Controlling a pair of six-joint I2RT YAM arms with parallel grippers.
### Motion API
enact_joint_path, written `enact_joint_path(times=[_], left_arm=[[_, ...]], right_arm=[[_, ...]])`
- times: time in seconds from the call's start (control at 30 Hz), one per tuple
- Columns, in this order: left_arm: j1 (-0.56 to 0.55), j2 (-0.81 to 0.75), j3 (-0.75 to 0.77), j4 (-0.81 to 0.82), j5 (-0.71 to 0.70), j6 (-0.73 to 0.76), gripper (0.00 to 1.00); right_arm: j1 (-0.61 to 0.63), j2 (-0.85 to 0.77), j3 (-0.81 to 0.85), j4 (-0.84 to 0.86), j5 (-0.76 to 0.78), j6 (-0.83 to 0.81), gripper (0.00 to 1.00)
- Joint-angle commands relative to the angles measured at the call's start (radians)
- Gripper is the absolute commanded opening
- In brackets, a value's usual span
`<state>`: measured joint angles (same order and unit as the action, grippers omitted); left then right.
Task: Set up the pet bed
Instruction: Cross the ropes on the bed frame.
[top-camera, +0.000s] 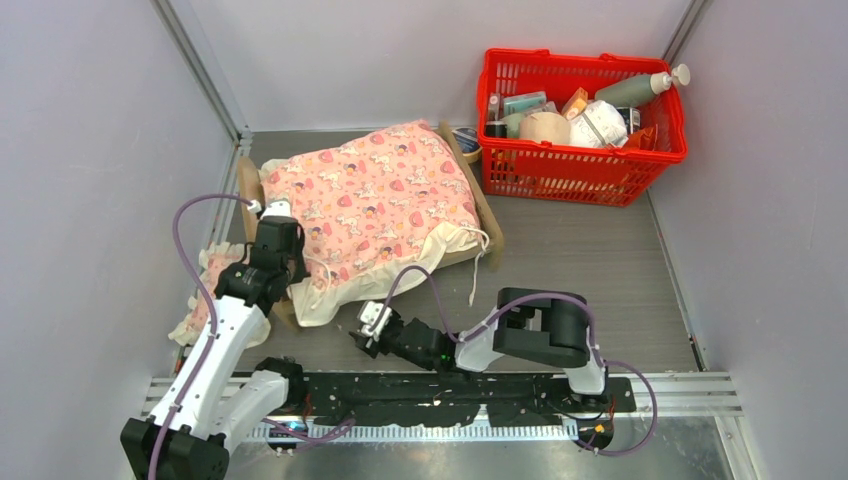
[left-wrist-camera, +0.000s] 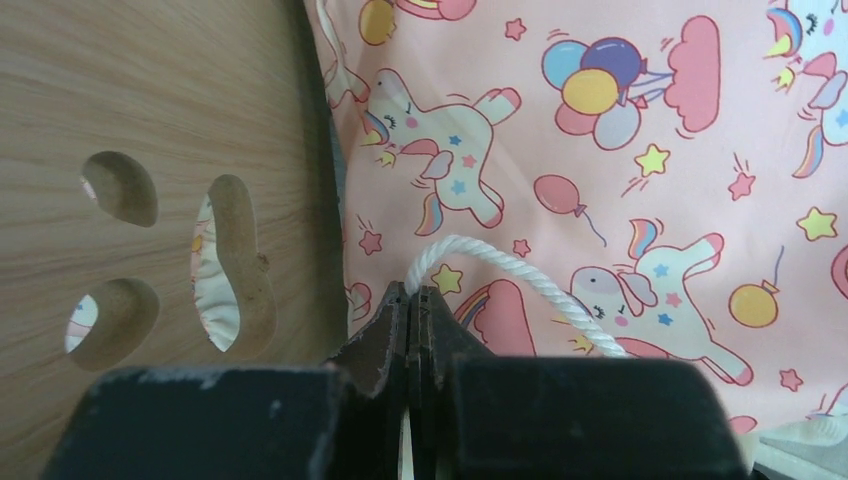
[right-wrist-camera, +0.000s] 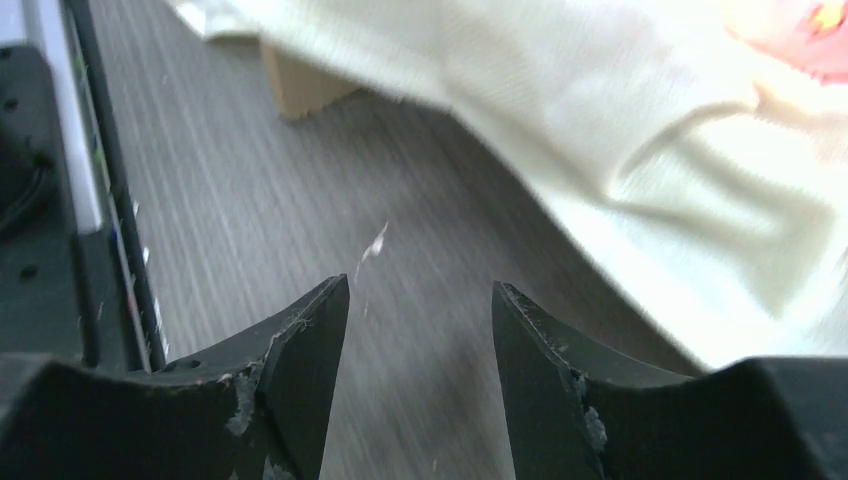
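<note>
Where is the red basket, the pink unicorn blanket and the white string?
Red plastic basket (top-camera: 585, 178): top view, front wall.
Pink unicorn-print blanket (top-camera: 375, 200): top view, its middle.
White twisted string (left-wrist-camera: 530, 275): left wrist view, along the loop.

A red basket (top-camera: 580, 176) holds a pump bottle (top-camera: 640, 88).

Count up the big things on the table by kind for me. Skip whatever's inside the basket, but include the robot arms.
Pet bed: 1
Blanket: 1
Frilled pillow: 1
Red basket: 1
Robot arms: 2, left arm and right arm
Total: 6
</note>
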<state>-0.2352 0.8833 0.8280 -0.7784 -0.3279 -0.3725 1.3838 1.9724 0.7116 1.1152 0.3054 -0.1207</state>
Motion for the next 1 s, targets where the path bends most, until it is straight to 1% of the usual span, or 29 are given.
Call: enact_joint_path(times=[0.0, 0.1, 0.17, 0.23, 0.33, 0.47, 0.53, 0.73, 0.83, 0.97], left_arm=[[0.004, -0.02, 0.029, 0.013, -0.061, -0.028, 0.16], [0.004, -0.041, 0.084, -0.028, -0.048, -0.028, 0.39], [0.004, -0.058, 0.141, -0.069, -0.044, -0.022, 0.48], [0.004, -0.085, 0.191, -0.095, -0.043, -0.009, 0.54], [0.004, -0.134, 0.259, -0.139, -0.079, -0.001, 0.55], [0.004, -0.187, 0.282, -0.19, -0.217, 0.025, 0.55], [0.004, -0.209, 0.248, -0.191, -0.261, 0.029, 0.57], [0.004, -0.2, 0.127, -0.208, -0.275, -0.053, 0.58], [0.003, -0.198, 0.046, -0.145, -0.286, -0.057, 0.57], [0.004, -0.156, -0.01, -0.072, -0.306, -0.06, 0.54]], right_arm=[[-0.026, 0.04, 0.11, 0.13, 0.061, -0.013, 0.6], [-0.065, 0.056, 0.122, 0.127, 0.022, 0.036, 0.6], [-0.083, 0.051, 0.123, 0.126, 0.007, 0.048, 0.6], [-0.096, 0.045, 0.128, 0.111, -0.007, 0.046, 0.6], [-0.115, 0.039, 0.148, 0.066, -0.031, 0.049, 0.6], [-0.143, 0.034, 0.159, 0.048, -0.052, 0.053, 0.6], [-0.157, 0.031, 0.161, 0.045, -0.062, 0.061, 0.6], [-0.196, 0.025, 0.186, 0.011, -0.102, 0.077, 0.6], [-0.214, 0.025, 0.217, -0.016, -0.125, 0.078, 0.6], [-0.229, 0.028, 0.233, -0.034, -0.145, 0.075, 0.6]])
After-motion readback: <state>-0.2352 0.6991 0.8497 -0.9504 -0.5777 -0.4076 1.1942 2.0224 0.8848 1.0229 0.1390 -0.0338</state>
